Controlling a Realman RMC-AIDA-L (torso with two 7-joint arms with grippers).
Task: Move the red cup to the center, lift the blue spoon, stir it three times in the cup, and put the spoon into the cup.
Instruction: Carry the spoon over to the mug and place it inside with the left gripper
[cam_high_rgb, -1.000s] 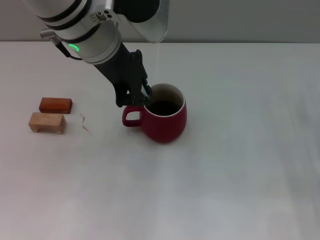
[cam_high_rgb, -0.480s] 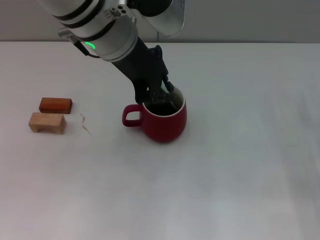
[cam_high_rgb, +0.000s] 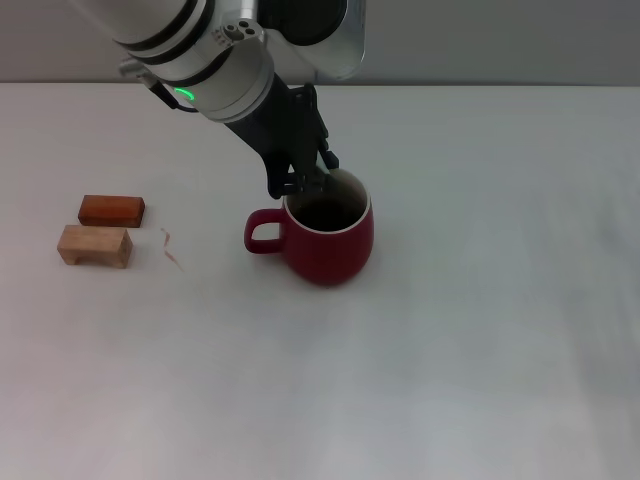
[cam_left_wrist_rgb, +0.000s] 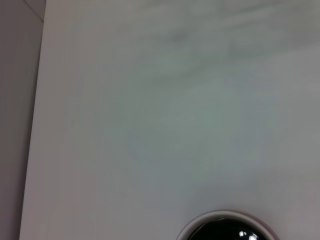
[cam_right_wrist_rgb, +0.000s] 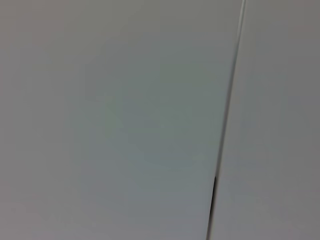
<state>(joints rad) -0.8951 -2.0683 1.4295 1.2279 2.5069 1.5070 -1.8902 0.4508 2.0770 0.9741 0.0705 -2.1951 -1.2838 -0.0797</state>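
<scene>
Rounded dark-red ceramic mug (cam_high_rgb: 330, 243) mid-desk, handle leftward; black left gripper (cam_high_rgb: 306, 182) poised at its far-left rim, grip state unclear.

Two small wooden blocks lie close together on the white table (cam_high_rgb: 480, 330), well toward its left side. The reddish-brown block (cam_high_rgb: 111, 210) sits just behind the paler block (cam_high_rgb: 95, 245). A thin curled scrap (cam_high_rgb: 171, 248) lies just beside them.
</scene>
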